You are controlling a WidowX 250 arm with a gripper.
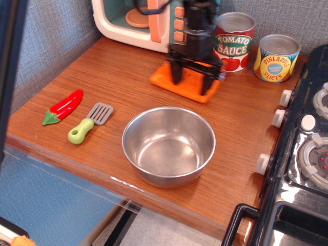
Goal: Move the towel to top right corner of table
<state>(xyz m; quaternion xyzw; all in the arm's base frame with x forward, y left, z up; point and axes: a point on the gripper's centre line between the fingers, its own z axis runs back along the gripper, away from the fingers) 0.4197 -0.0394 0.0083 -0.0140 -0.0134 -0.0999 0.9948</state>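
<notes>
The orange towel (161, 80) lies flat on the brown wood table (113, 82), at the back middle, just left of the tomato sauce can. My black gripper (191, 87) stands straight down on it. Its two fingers are spread wide apart, with their tips pressed on the cloth near the towel's left and right sides. Orange cloth shows between and around the fingers. The towel's back edge is hidden behind the gripper.
A steel bowl (168, 146) sits in front of the towel. A tomato sauce can (233, 42) and a pineapple can (277, 58) stand at the back right. A toy microwave (138, 20) is at the back left, a black toy stove (302, 154) along the right. A red chili (64, 106) and a green-handled spatula (89, 123) lie front left.
</notes>
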